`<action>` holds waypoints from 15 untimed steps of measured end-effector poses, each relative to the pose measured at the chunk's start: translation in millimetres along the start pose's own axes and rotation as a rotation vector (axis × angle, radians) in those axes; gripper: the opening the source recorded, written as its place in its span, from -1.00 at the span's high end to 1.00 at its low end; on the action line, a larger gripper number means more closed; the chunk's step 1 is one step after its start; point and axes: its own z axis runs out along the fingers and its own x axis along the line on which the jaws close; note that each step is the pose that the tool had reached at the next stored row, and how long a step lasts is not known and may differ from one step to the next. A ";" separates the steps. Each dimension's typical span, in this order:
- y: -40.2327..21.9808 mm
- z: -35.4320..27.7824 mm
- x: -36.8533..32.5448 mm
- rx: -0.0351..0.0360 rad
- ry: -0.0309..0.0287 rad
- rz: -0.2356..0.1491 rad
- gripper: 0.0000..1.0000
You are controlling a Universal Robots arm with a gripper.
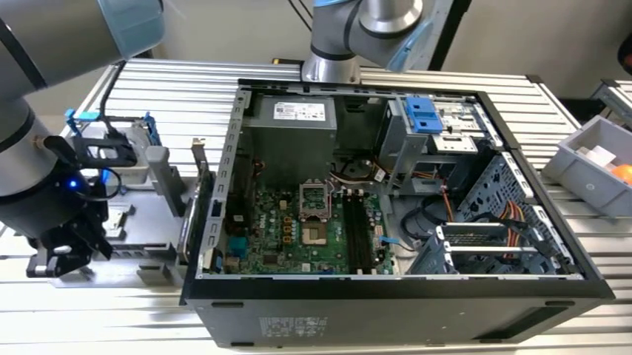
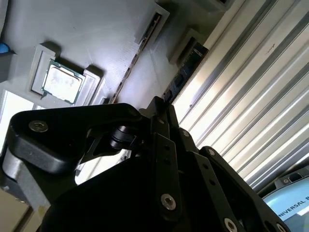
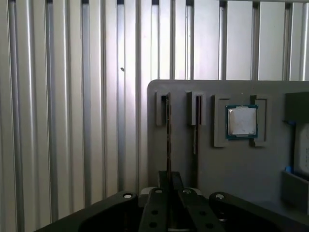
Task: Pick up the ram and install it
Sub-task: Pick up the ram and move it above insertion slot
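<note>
Ram status: the long, thin dark circuit-board ram stick [image 3: 168,130] is held in the gripper, lifted out of its narrow slot in the flat grey plastic parts tray [image 3: 207,164]. The black two-finger gripper [image 3: 170,186] is reaching down over one end of it. Its fingers [image 3: 163,181] are drawn together on the stick's upper edge, and I am judging this a grip taken and the stick raised clear of its slot. Pick-up is done and installation is wholly outstanding. The long black memory slots [image 1: 357,233] on the green motherboard [image 1: 277,229] are showing no stick, as far as the exterior view tells.

Tray contents: a second dark stick [image 3: 195,128] is sitting in the neighbouring slot, just beside the first. A square metal-capped processor chip [image 3: 241,121] is lying in a recess beyond it. The tray is resting on the ribbed aluminium table [image 3: 72,121], at the exterior view's left of the open black computer case [image 1: 395,303]. At the exterior view's far right, a grey plastic bin [image 1: 582,159] is holding an orange object [image 1: 622,174].
</note>
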 end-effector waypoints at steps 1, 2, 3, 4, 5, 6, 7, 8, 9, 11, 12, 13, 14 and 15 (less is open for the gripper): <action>0.0 -1.3 -0.1 0.0001 -0.0003 0.002 1.00; 0.0 -2.6 -0.1 0.0002 -0.0007 0.005 1.00; 0.0 -4.0 -0.2 0.0003 -0.0011 0.009 1.00; 0.0 -5.2 -0.2 0.0005 -0.0014 0.012 1.00; 0.0 -6.7 -0.3 0.0006 -0.0017 0.017 1.00; 0.1 -8.0 -0.3 0.0008 -0.0021 0.022 1.00; 0.1 -9.1 -0.4 0.0010 -0.0025 0.026 1.00; 0.1 -10.3 -0.4 0.0013 -0.0031 0.032 1.00; 0.1 -11.4 -0.5 0.0015 -0.0036 0.037 1.00; 0.1 -13.7 -0.5 0.0019 -0.0049 0.049 1.00; 0.1 -14.9 -0.6 0.0020 -0.0054 0.054 1.00; 0.1 -16.4 -0.7 0.0022 -0.0060 0.058 1.00; 0.1 -17.9 -0.7 0.0024 -0.0065 0.061 1.00; 0.1 -19.7 -0.8 0.0024 -0.0065 0.062 1.00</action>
